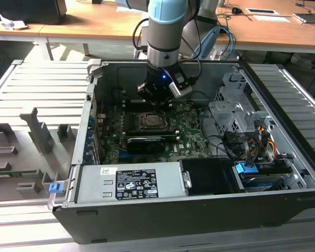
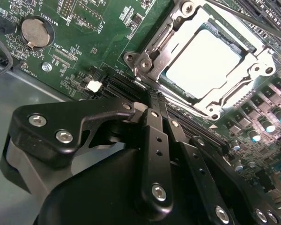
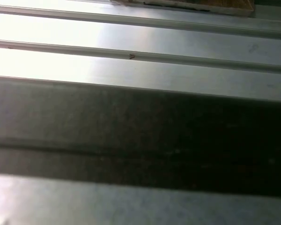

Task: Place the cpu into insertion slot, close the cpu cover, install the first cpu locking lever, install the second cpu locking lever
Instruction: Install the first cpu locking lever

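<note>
Gripper [image 2: 152, 101] is nearest to my second wrist view: its black fingers [image 2: 154, 154] lie side by side with no gap I can see between them, so I read them as pressed together, and they pinch nothing. The tips hang just above the green motherboard [image 2: 84, 28], close beside one corner of the socket; I cannot tell if they touch the board or the frame.

Just past the tips sits the cpu [image 2: 203, 61], flat in the socket with its pale metal top facing up. It is square, so I see no long axis; its edges run parallel with the socket edges. Around it lies the cpu cover [image 2: 250, 68], a silvery frame lying down flat, with the chip showing through its window. A thin metal rod [image 2: 239, 16] runs along the far side of the frame. Farther away on the board is a round coin battery [image 2: 33, 32].

From the exterior view I see the gripper [image 1: 156, 93] lowered into the open computer case [image 1: 147, 210], directly over the far edge of the socket [image 1: 150, 121]. A long black card [image 1: 146, 143] lies on the near side of the socket. Behind the case stands a wooden tabletop [image 1: 94, 23].
</note>
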You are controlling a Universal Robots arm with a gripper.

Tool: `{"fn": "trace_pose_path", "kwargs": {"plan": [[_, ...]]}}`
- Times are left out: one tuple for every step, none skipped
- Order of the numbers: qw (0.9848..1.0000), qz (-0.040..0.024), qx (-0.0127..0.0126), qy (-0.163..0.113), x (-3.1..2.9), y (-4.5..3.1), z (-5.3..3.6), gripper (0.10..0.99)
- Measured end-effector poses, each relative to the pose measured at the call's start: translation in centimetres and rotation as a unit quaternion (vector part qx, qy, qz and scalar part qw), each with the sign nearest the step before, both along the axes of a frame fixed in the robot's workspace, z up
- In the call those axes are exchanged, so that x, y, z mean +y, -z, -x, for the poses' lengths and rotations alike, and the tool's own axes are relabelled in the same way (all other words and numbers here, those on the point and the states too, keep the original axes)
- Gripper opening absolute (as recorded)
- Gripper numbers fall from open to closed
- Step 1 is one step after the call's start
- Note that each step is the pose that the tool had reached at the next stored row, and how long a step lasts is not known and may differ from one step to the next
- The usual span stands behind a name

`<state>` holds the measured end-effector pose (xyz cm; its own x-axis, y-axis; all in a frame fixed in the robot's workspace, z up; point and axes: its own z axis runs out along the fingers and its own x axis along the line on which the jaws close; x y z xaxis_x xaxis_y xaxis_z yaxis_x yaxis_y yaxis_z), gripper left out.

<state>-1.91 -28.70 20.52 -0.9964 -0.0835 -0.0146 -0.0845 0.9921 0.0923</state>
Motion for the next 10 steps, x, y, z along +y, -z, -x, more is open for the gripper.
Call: {"fn": "trace_pose_path", "kwargs": {"plan": [[1.0, 0.0007, 0.0, 0.0, 0.0, 0.03, -0.01, 0.106], [1.0, 0.0016, 0.0, 0.0, 0.0, 0.05, -0.02, 0.106], [1.0, 0.0028, 0.0001, 0.0, 0.0, 0.07, -0.03, 0.106], [1.0, 0.0043, 0.0001, 0.0, -0.01, 0.1, -0.04, 0.106], [1.0, 0.0056, 0.0001, 0.0, -0.01, 0.13, -0.05, 0.106], [1.0, 0.0073, 0.0001, 0.0, -0.01, 0.17, -0.06, 0.106], [1.0, 0.0085, 0.0, 0.0, 0.0, 0.21, -0.07, 0.106], [1.0, 0.0093, -0.0001, 0.0, 0.01, 0.26, -0.08, 0.106], [0.9999, 0.0102, -0.0001, 0.0, 0.0, 0.29, -0.09, 0.106], [0.9999, 0.0111, 0.0001, 0.0, 0.0, 0.35, -0.11, 0.106]]}}
